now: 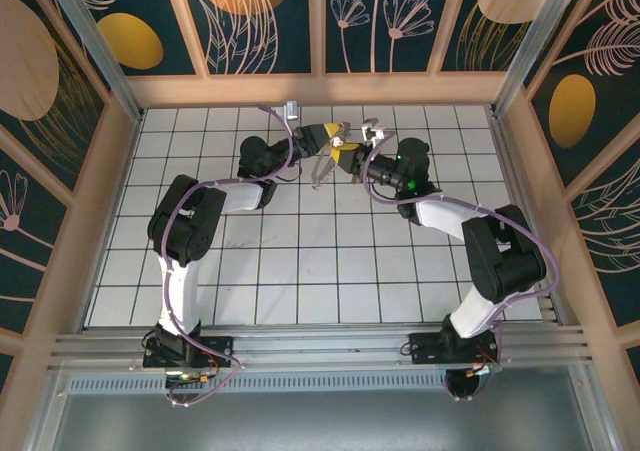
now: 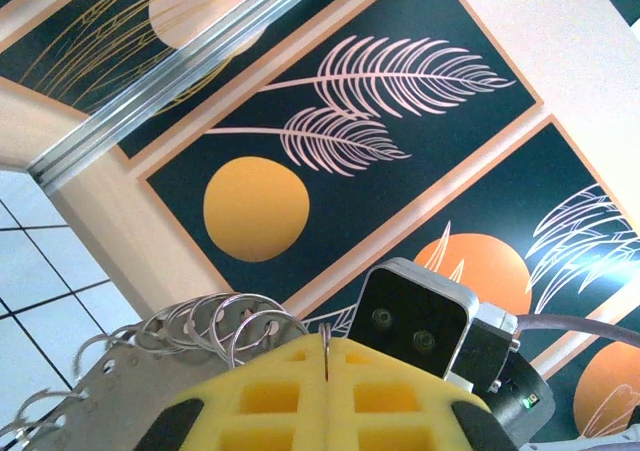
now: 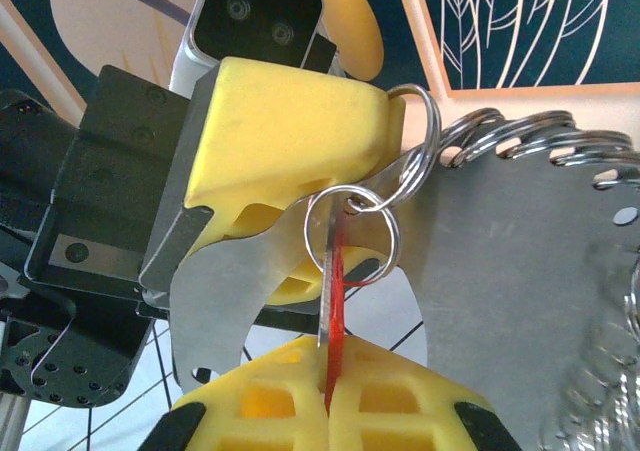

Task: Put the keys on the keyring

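As seen from the right wrist, right gripper (image 3: 328, 401) sat bottom centre, jaws clamped on red key (image 3: 336, 291); beyond it, upper left, left gripper (image 3: 300, 141), jaws closed on keyring (image 3: 520, 271), which spread toward the right edge.

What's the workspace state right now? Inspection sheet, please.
Surface: white tiled table, dark grid lines.
Job's things: red key and keyring are both held in the air between the arms. The key's upper end is at a split ring; cannot tell whether it is threaded.
Clutter: nothing seen.
Grippers: left gripper is shut on the keyring's flat metal part; right gripper is shut on the key.
Cables: purple cables run along both arms.
Surroundings: painted wall panels; aluminium rail at the near edge.
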Controlling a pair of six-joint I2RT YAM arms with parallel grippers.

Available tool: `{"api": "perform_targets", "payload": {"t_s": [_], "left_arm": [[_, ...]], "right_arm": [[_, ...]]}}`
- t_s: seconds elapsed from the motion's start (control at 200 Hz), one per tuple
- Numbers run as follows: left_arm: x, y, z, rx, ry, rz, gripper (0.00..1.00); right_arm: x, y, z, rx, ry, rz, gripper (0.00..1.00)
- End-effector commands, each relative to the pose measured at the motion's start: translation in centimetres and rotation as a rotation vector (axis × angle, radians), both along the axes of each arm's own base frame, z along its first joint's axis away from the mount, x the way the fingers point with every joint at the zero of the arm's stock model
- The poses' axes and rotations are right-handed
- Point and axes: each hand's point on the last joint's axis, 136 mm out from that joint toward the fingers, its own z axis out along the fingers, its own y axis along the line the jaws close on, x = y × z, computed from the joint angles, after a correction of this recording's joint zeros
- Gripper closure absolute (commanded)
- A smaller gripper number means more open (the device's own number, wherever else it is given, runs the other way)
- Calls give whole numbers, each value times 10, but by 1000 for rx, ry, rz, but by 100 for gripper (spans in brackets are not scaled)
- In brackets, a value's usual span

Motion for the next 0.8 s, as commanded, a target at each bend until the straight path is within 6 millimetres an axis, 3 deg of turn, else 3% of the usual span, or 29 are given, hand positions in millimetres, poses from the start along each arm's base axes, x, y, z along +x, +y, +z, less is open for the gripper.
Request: {"api": "perform_targets", "payload": {"t_s": [0.0, 0.18, 0.355, 0.666, 0.796], "left_arm": [[-12, 0, 38, -41, -119, -1, 100], [-13, 0, 38, -38, -121, -3, 100], [-13, 1, 37, -36, -119, -1, 100], [-15, 1, 35, -37, -119, 0, 100], [-16, 0, 35, -37, -121, 0, 100]], "right_arm": [[-5, 12, 5, -17, -31, 64, 100], [-6, 11, 2, -12, -23, 67, 100], [-7, -1, 14, 75, -15, 55, 100], [-16, 20, 21, 155, 24, 198, 100], [-8, 5, 18, 179, 41, 158, 100]]}}
